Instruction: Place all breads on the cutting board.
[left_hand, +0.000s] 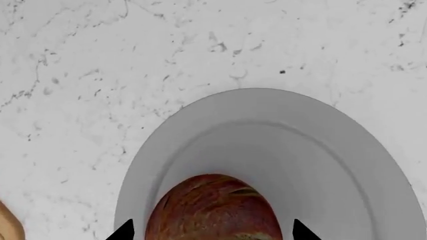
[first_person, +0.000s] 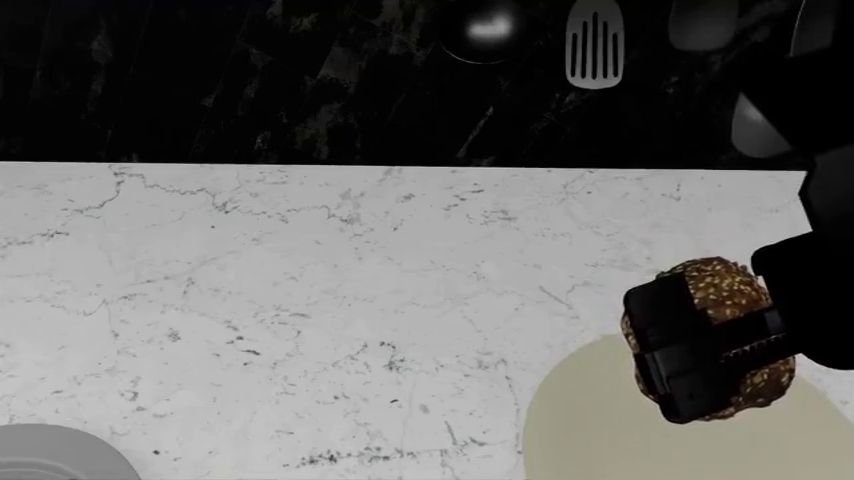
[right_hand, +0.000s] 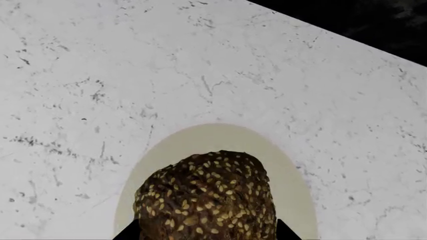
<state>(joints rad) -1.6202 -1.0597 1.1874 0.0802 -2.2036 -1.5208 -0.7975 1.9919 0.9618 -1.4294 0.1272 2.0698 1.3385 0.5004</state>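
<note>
The glossy reddish-brown roll (left_hand: 213, 210) lies on the round grey plate (left_hand: 320, 165). My left gripper (left_hand: 213, 231) is open, one black fingertip (left_hand: 123, 231) on each side of the roll with a small gap to it. My right gripper (first_person: 707, 350) is shut on the dark seeded roll (right_hand: 207, 200) and holds it above the round cream plate (right_hand: 293, 175). The head view shows this roll (first_person: 727, 290) between black fingers over the cream plate (first_person: 587, 420). A sliver of tan wood (left_hand: 9, 222), possibly the cutting board, shows at the edge of the left wrist view.
White marble counter (first_person: 334, 290) spans the head view, with the grey plate's rim (first_person: 54, 450) at its near left corner. Behind the counter is a dark wall with hanging utensils, among them a slotted spatula (first_person: 595, 45).
</note>
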